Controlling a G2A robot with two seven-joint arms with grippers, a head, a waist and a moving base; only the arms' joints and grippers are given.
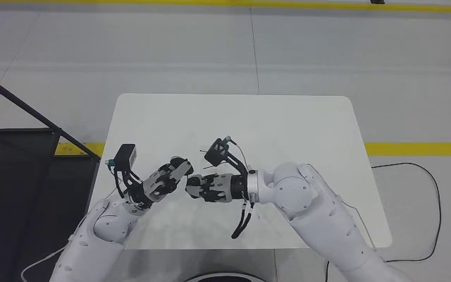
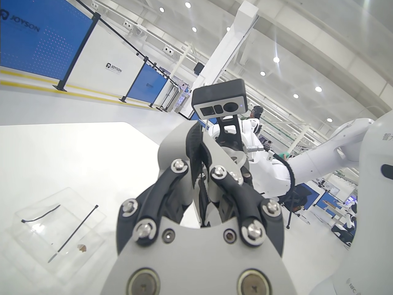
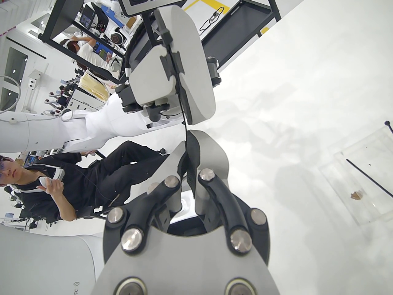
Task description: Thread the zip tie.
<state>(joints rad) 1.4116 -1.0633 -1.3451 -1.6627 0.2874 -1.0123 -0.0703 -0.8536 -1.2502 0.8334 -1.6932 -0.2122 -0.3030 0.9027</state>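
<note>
My two grippers meet tip to tip above the front middle of the white table (image 1: pixel 303 127). The left gripper (image 1: pixel 184 169) is shut, its black pads pressed together (image 2: pixel 198 133). In the right wrist view a thin black zip tie (image 3: pixel 185 125) runs out of the left gripper's pad seam (image 3: pixel 176 72) and straight into my right gripper (image 3: pixel 189 138), which is shut on it. In the top view the right gripper (image 1: pixel 192 187) sits just beside the left one, nearly touching it. Most of the tie's length is hidden between the pads.
A clear shallow tray (image 2: pixel 27 216) lies on the table and holds a curved black zip tie (image 2: pixel 41 216), a straight one (image 2: pixel 76 231) and a small brown scrap (image 2: pixel 81 248). A black rack (image 1: pixel 28 183) stands off the table's left edge.
</note>
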